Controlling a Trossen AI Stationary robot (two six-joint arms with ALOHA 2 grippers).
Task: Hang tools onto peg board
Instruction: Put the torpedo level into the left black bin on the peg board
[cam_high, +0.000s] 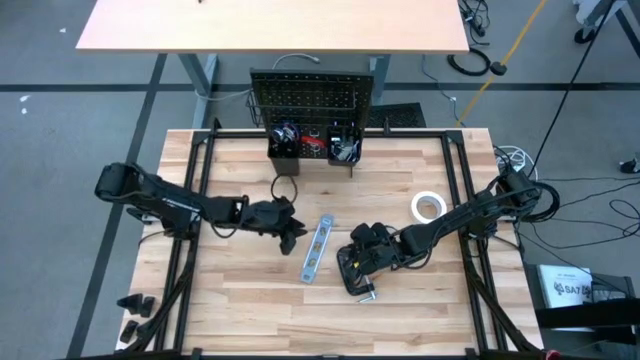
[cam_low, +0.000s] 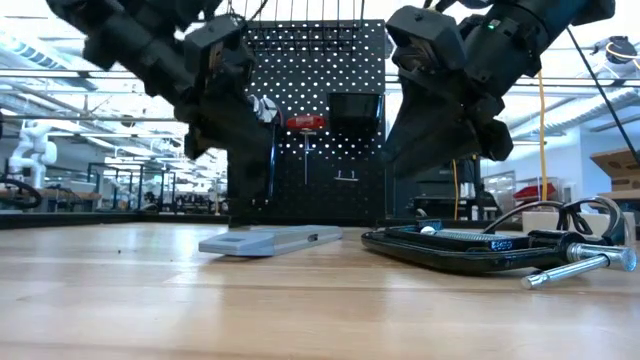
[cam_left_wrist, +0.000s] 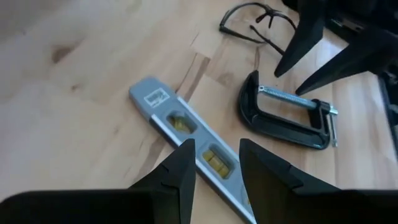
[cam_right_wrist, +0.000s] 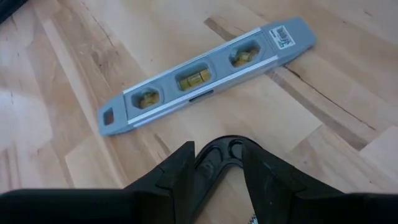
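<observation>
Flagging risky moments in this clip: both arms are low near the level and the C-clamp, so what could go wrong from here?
1. The left gripper and right gripper hang close together; reaching inward, the arms might collide.
2. The level lies flat beside the C-clamp; a grasp could nudge its neighbour.
3. The glasses lie nearby and might get swept.

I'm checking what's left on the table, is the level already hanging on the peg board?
No, the level lies flat on the table, well in front of the peg board.
</observation>
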